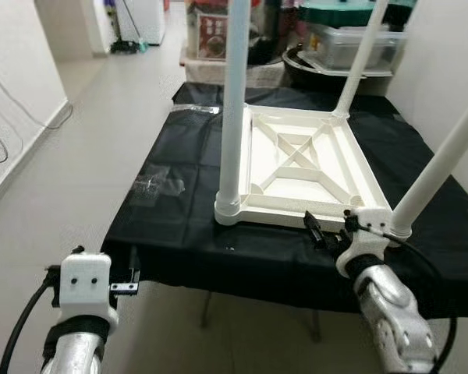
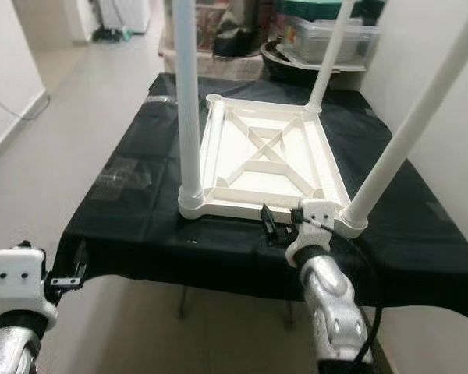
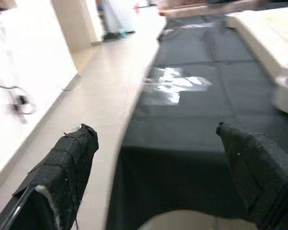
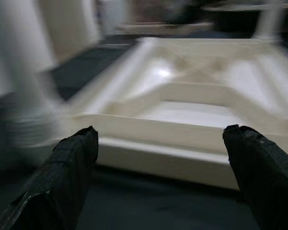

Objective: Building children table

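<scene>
upturned children's table with three legs fitted, both grippers at the near edge of the counter.

nearest, at 7 o'clock, the left gripper (image 1: 132, 282) hovers off the counter (image 1: 179, 234) edge, fingers (image 3: 69, 160) apart and empty. at 5 o'clock the right gripper (image 1: 320, 231), fingers (image 4: 74, 155) apart and empty, faces the near rim of the children's table (image 1: 304, 167), which lies upside down at centre. three white legs (image 1: 232, 109) stand upright; the far-left corner socket (image 2: 214, 99) appears unfilled. farther, at 12 o'clock, storage bins (image 1: 351, 43). risk: a sideways nudge from the right gripper could loosen a leg or slide the table on the black cloth.
</scene>
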